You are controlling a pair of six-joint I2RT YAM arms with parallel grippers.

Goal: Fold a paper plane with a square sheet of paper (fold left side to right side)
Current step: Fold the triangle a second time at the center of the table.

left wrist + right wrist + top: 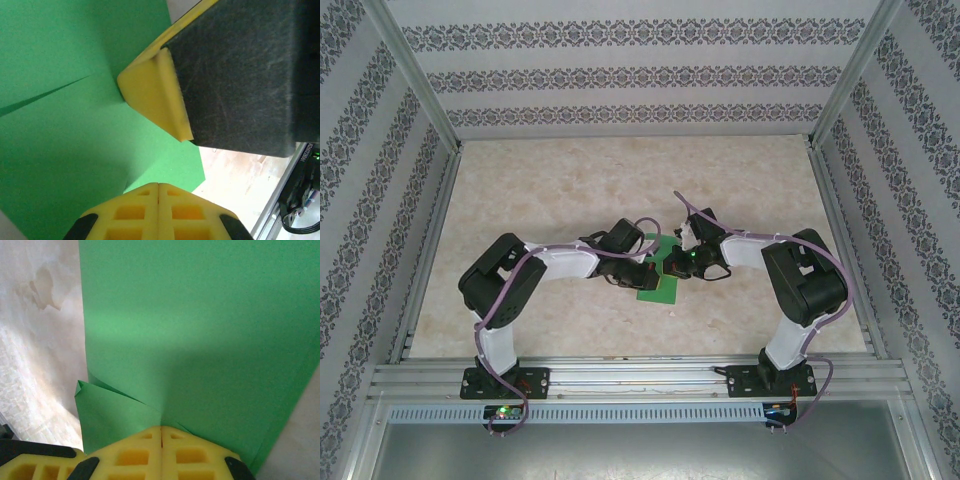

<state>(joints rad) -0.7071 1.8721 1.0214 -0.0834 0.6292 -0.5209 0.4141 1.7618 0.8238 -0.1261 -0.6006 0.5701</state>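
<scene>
The square sheet of paper (658, 287) is bright green and lies near the middle of the table, between my two grippers. In the left wrist view the paper (65, 140) shows a slanted crease, and my left gripper (158, 186) is shut with its yellow tips pressed down on the sheet. The right gripper's yellow finger (155, 97) rests on the paper just ahead. In the right wrist view my right gripper (161, 429) is shut, its tips on the paper (200, 330) where a folded flap (110, 415) meets the main sheet. From above, both grippers (642, 268) (672, 266) meet over the paper.
The beige table (620, 190) stretches out behind and beside the paper. Patterned walls and metal frame rails (620, 375) box in the table. Both arms bend inward from their bases at the near edge.
</scene>
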